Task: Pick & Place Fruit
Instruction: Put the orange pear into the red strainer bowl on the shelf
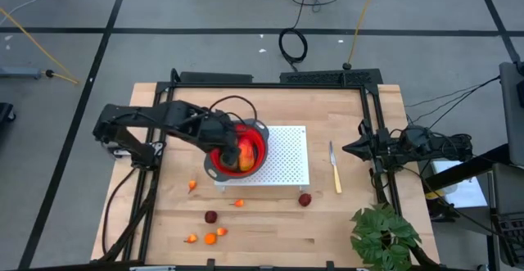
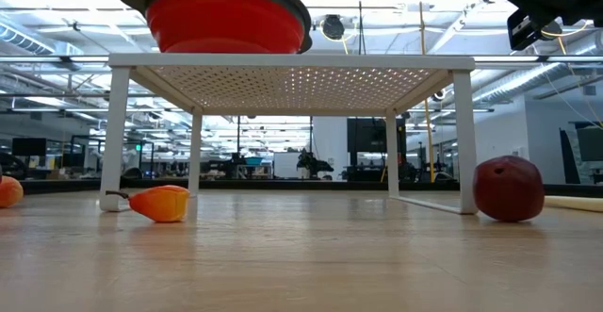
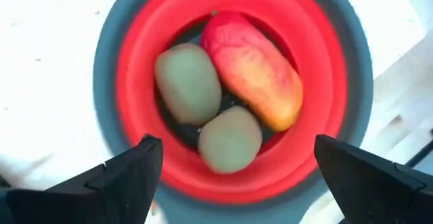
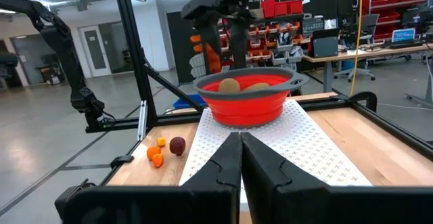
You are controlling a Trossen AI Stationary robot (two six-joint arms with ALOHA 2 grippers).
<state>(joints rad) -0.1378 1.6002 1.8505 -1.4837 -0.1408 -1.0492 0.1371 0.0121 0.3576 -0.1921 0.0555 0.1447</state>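
Above the red bowl (image 1: 238,150) on the white perforated rack (image 1: 282,156), the left pincer (image 3: 237,163) hangs with its fingers spread wide and nothing between them. Inside the bowl lie the mango-like fruit (image 3: 252,69) and two olive-brown ovals (image 3: 187,82), touching one another. My judgement is that the step now is to lift clear and go for the pieces on the bench (image 1: 270,226): rise straight so the fingers do not catch the bowl's soft-looking rim, then descend over one piece with the fingers astride it.

The bowl looks like pliable ribbed silicone with a grey rim; the mango is smooth and oblong, the ovals matte and dull. Below the rack sit tiny orange bits (image 1: 210,238), glossy and irregular, likely to slip, and a dark red ball (image 1: 211,217) that may roll. A second dark red ball (image 1: 304,199) lies near the rack's right corner, with a yellow-handled knife (image 1: 334,169) beyond.

At the right edge the right pincer (image 4: 239,158) waits, fingers pressed together, empty.
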